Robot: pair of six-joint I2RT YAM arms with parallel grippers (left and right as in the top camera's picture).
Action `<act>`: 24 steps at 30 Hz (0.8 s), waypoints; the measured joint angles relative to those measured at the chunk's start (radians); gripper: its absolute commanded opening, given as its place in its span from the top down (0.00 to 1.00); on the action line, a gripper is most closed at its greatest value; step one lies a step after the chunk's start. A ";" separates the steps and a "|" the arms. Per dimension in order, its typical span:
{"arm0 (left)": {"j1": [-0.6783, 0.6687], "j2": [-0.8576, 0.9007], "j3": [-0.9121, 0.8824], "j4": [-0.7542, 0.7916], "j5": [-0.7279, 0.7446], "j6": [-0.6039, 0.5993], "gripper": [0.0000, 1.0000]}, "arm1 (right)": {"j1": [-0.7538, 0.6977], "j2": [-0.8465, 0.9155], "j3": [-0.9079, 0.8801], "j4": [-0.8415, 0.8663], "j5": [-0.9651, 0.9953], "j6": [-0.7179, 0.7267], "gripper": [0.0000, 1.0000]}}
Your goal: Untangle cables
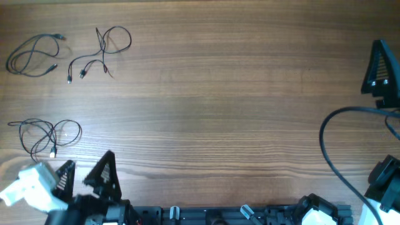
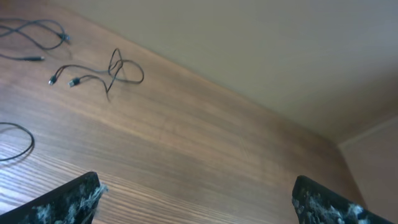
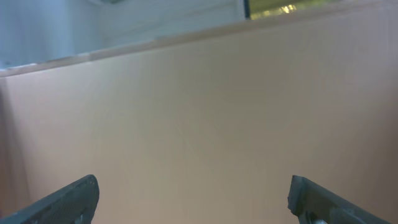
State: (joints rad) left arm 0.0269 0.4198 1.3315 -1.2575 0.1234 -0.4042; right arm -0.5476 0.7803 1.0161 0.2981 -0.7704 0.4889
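Observation:
Three thin black cables lie apart on the wooden table (image 1: 219, 94) at the left. One loose loop (image 1: 32, 55) is at the far left. A branching cable (image 1: 102, 51) with small plug ends lies beside it. A third loop (image 1: 49, 136) lies nearer the front. My left gripper (image 1: 87, 170) is open and empty, just right of the third loop and not touching it. The left wrist view shows the branching cable (image 2: 116, 70), the far loop (image 2: 38, 31) and part of the third loop (image 2: 22, 142) beyond the open jaws (image 2: 196, 199). My right gripper (image 1: 380, 72) is open and empty at the far right edge, its jaws (image 3: 193, 199) facing a wall.
A thick black arm wire (image 1: 325, 147) curves over the table at the right front. The arm bases (image 1: 237, 215) line the front edge. A beige wall (image 3: 199, 93) fills the right wrist view.

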 measured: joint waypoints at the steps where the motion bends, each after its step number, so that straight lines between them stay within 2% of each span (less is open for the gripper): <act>1: 0.000 -0.018 0.000 0.000 0.000 0.000 0.00 | 0.011 -0.008 0.000 0.010 0.000 -0.003 0.00; 7: 0.008 -0.089 0.000 -0.016 0.000 0.000 0.00 | 0.091 -0.087 0.000 0.020 0.000 -0.005 0.00; 12: 0.081 -0.109 0.000 -0.147 -0.001 0.000 0.00 | 0.195 -0.206 0.000 -0.002 -0.001 -0.057 0.00; 16: 0.117 -0.109 -0.001 -0.262 -0.003 0.000 0.00 | 0.264 -0.316 0.002 -0.081 0.001 -0.233 0.00; 24: 0.118 -0.110 -0.001 -0.264 -0.004 0.000 0.00 | 0.362 -0.544 0.002 -0.235 0.000 -0.660 0.00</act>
State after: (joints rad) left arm 0.1452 0.3099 1.3304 -1.5219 0.1196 -0.4042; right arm -0.1860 0.2363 1.0183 0.0628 -0.7704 -0.1711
